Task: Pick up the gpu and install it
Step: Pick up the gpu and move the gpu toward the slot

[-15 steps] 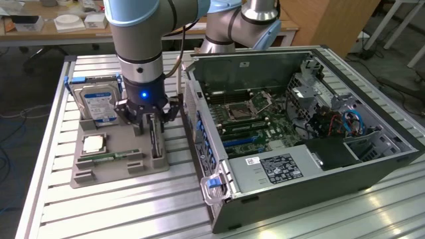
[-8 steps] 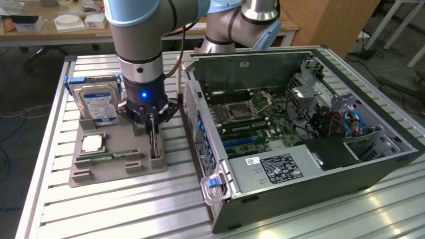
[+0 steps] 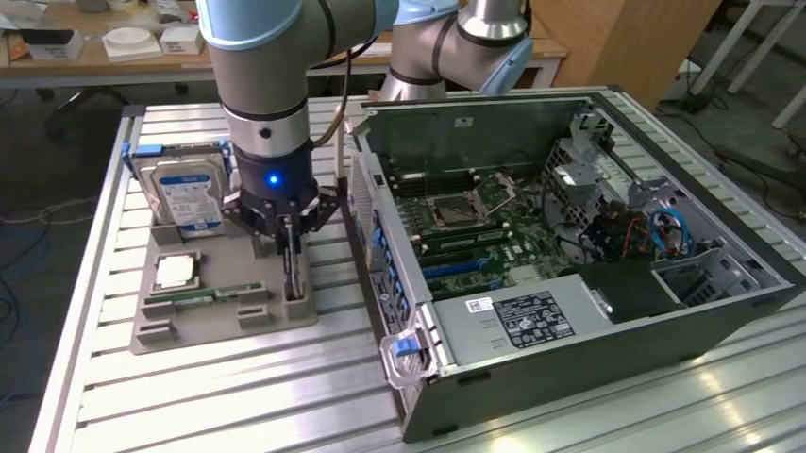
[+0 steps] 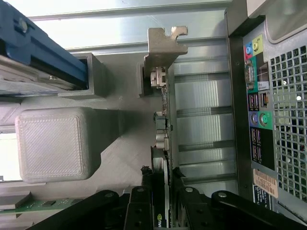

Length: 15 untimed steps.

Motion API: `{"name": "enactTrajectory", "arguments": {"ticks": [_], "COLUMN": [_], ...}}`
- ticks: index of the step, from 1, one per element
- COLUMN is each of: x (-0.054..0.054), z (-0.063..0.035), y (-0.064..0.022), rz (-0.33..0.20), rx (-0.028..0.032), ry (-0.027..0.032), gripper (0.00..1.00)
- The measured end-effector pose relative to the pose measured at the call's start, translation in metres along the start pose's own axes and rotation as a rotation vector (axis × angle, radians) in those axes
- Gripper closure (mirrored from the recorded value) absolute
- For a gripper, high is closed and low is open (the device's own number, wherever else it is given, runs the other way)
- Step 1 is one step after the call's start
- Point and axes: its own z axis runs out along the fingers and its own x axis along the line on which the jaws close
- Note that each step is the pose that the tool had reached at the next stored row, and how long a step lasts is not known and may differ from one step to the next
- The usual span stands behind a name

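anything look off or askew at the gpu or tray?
Nothing stands out. The gpu stands on edge, straight in its slot in the grey tray, with the end effector closed on it. The hard drive sits upright in its holder.

The arm (image 3: pixel 259 75) is grey metal with pale blue joint caps. A black cable (image 3: pixel 340 151) runs down it. A blue light (image 3: pixel 272 179) glows above the black gripper (image 3: pixel 293 269), whose fingers (image 4: pixel 138 208) carry small screws.

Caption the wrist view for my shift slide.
Pincer closed on the graphics card standing on edge in its grey holder, beside the computer case.
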Motion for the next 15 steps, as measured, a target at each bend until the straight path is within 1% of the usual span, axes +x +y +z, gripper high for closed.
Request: {"name": "enactTrajectory", "arguments": {"ticks": [7,8,11,15], "x": [0.0,0.0,0.0,0.0], "z": [-0.0007,-0.0021,-0.0109,-0.0138], "y": [0.0,0.0001,0.0004,0.0006], "rz": [0.0,0.0,0.0,0.0], "rx": [0.0005,0.0004,0.0007,0.0006], "ry": [-0.0003,-0.0004,-0.0001,-0.0002], "gripper": [0.73,0.73,0.73,0.73]}}
